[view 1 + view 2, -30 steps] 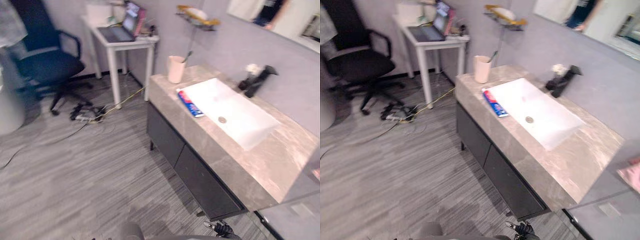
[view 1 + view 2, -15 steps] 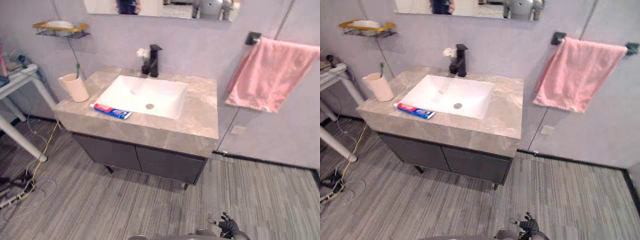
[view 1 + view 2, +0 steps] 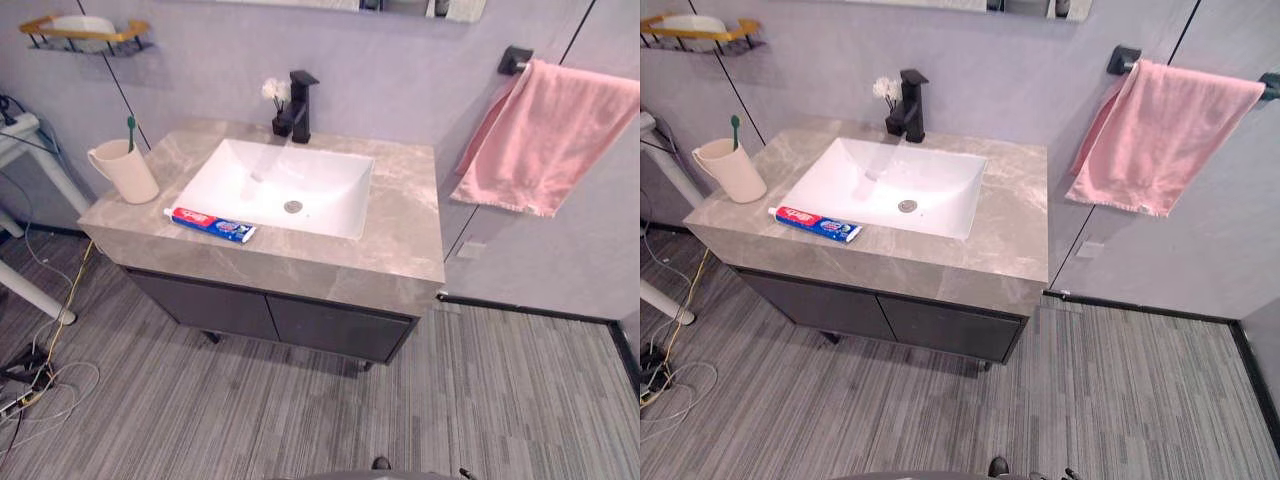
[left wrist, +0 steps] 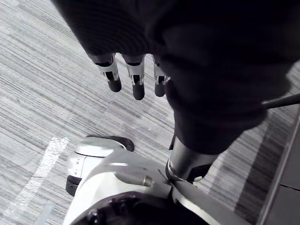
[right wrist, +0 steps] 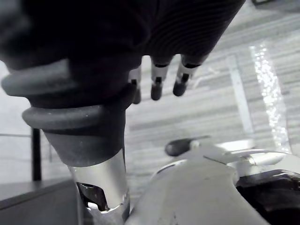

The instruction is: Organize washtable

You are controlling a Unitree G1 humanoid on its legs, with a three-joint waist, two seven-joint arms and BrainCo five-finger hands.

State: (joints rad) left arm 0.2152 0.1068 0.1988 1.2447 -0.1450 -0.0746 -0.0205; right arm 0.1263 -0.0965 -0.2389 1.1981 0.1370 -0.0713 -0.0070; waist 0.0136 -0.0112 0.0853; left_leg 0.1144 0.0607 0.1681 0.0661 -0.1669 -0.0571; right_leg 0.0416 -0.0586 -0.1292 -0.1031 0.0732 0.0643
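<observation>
Washtable first: a big grey stone washtable [image 3: 405, 225] with dark doors underneath. Set in its top is a white square sink [image 3: 320, 175]. At three o'clock from the sink a soft pink towel [image 3: 555, 140] hangs on a wall bar.

Both hands are well apart from the table, low over the striped floor. The left hand [image 4: 137, 77] has loose, straight fingers and holds nothing, and so does the right hand [image 5: 156, 82].

At twelve o'clock of the sink stands a black metal tap [image 3: 300, 105]. At nine o'clock sits a round cream cup [image 3: 128, 175]. At seven o'clock a red and blue toothpaste tube [image 3: 210, 224] lies flat, just beside the sink's rim. Smallest is a green toothbrush [image 3: 131, 124], standing in the cup.

What could go wrong? The cup is close to the table's corner, so I think a clumsy reach could tip it or push it off. The tube is thin and flat — fingers might slip and shove it into the sink or over the front edge.

Count: one table, one sink, one towel, two hands, one tap, one cup, one tube, one toothbrush.
</observation>
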